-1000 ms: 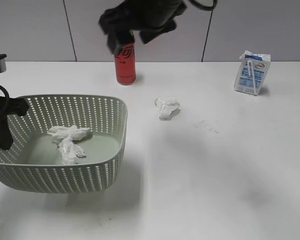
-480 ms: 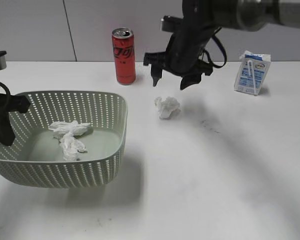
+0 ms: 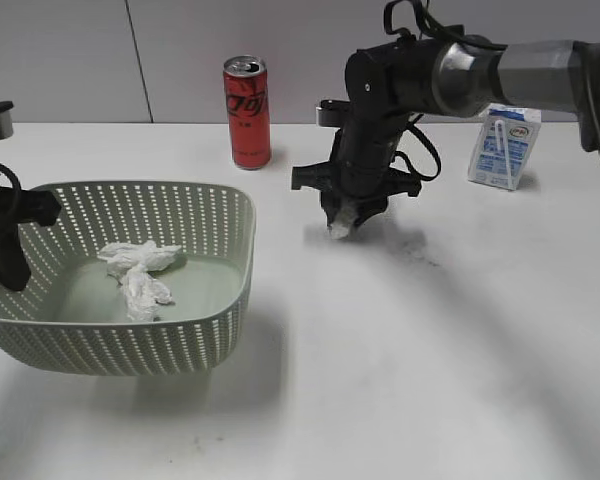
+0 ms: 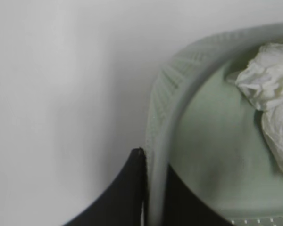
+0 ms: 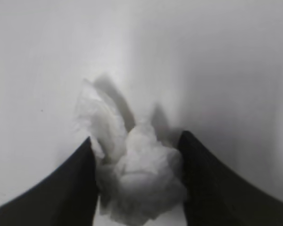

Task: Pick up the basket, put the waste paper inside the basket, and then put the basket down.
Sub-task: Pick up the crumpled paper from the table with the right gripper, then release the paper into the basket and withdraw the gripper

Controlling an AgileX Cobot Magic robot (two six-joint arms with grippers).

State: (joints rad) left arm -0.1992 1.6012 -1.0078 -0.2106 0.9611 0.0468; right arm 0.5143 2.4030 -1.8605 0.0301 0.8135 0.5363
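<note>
The pale green basket (image 3: 140, 188) is at the left, and my left gripper (image 3: 10, 250) is shut on its left rim. In the left wrist view the jaws (image 4: 153, 188) pinch the basket's rim (image 4: 188, 61). Two wads of waste paper (image 3: 138, 272) lie inside the basket, and one also shows in the left wrist view (image 4: 269, 89). My right gripper (image 3: 345, 215) is down at the table over the third wad (image 3: 338, 229). In the right wrist view its open fingers (image 5: 137, 188) straddle that wad (image 5: 141, 183), touching its sides.
A red drink can (image 3: 247, 112) stands at the back, left of the right arm. A blue-and-white carton (image 3: 504, 147) stands at the back right. The white table (image 3: 430, 350) stretches to the front and right.
My right arm swung from above the can to the loose wad and dropped onto it. The basket stayed about where it was in the left gripper.
</note>
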